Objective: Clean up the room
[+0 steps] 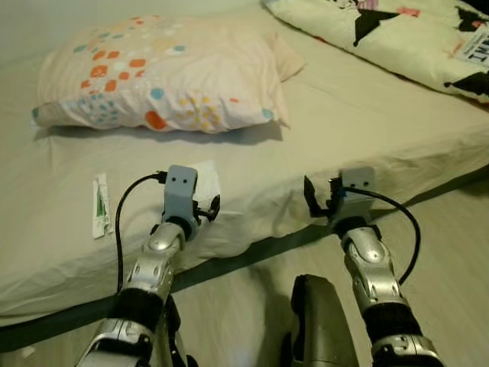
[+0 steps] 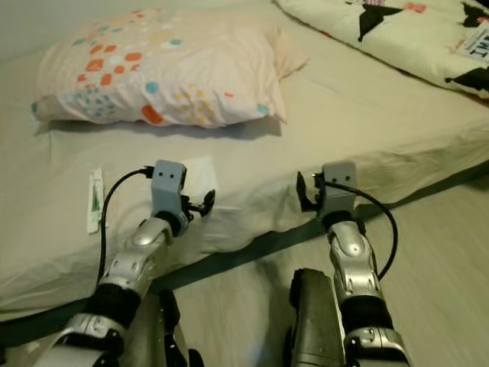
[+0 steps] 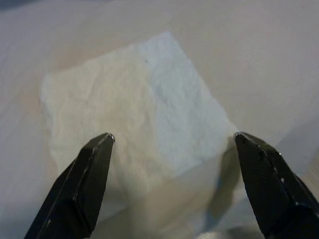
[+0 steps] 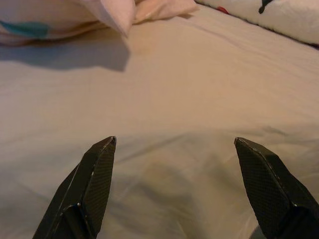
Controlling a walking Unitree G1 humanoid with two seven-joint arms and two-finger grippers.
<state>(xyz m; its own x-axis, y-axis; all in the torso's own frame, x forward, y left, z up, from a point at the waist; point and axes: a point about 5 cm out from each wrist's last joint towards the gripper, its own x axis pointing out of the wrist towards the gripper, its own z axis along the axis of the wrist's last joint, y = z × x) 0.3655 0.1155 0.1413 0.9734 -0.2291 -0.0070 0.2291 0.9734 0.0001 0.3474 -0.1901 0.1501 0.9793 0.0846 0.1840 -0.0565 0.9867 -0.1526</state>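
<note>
A white paper tissue (image 3: pixel 134 109) lies flat on the beige bed sheet (image 1: pixel 344 122), near the mattress's front edge. My left gripper (image 3: pixel 172 144) hovers right over it, open, one fingertip on each side of the tissue's near corner. In the left eye view the same tissue (image 1: pixel 208 180) pokes out just behind the left gripper (image 1: pixel 206 206). A small white and green wrapper (image 1: pixel 101 204) lies on the sheet to the left of that arm. My right gripper (image 1: pixel 315 200) is open above bare sheet at the mattress edge, holding nothing.
A spotted pillow (image 1: pixel 160 73) rests at the back left of the bed, and a cream blanket (image 1: pixel 405 38) with black shapes lies at the back right. The mattress edge (image 1: pixel 252 248) runs diagonally in front of me, with wooden floor (image 1: pixel 451 229) below.
</note>
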